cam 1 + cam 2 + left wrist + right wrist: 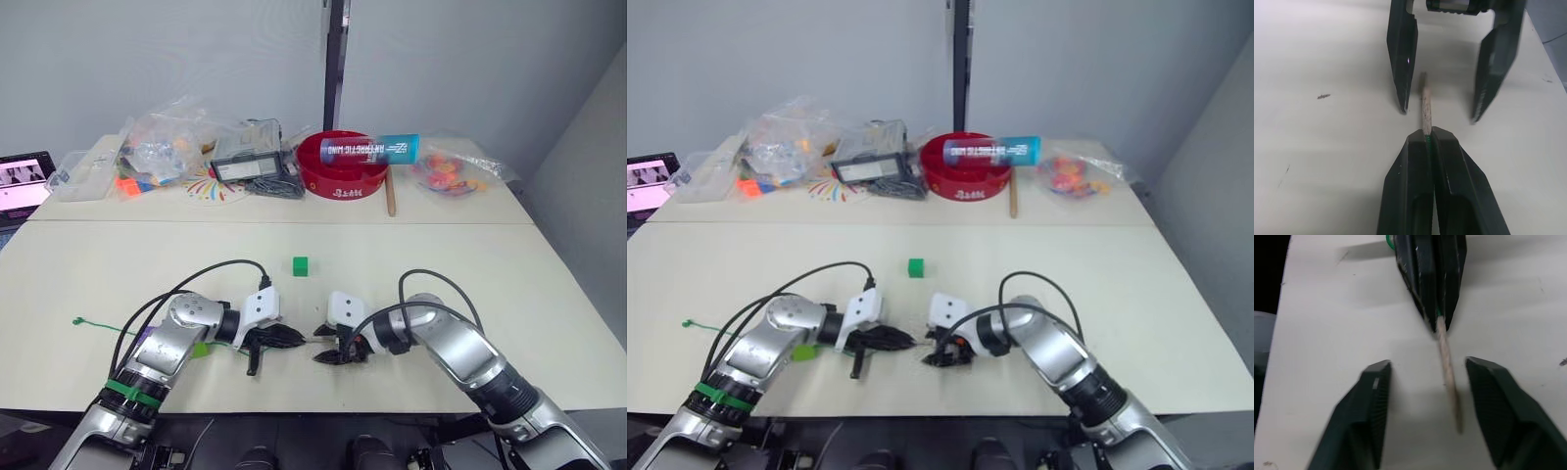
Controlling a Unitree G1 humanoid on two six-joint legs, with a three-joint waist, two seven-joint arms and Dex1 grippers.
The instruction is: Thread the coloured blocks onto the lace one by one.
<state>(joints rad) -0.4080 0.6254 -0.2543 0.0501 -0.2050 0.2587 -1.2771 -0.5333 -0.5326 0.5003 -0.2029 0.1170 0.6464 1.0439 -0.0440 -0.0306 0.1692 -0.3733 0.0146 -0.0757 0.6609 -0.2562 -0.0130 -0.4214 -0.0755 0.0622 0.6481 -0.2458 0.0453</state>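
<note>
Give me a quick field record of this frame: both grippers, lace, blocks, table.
left gripper: jaws shut on the lace, just behind its pale tip
right gripper: jaws open, the tip lies between them, not gripped
lace: stiff tip points at the right gripper; green cord trails off to the robot's left
green block: loose on the table, beyond both grippers, not threaded
table: pale top; red bowl and bags at the far edge

A pale cream surface (509,274) (two tables pushed together, a seam between them) stands against a plain grey wall (147,59). A dark vertical post (337,59) divides the wall panels.
</note>
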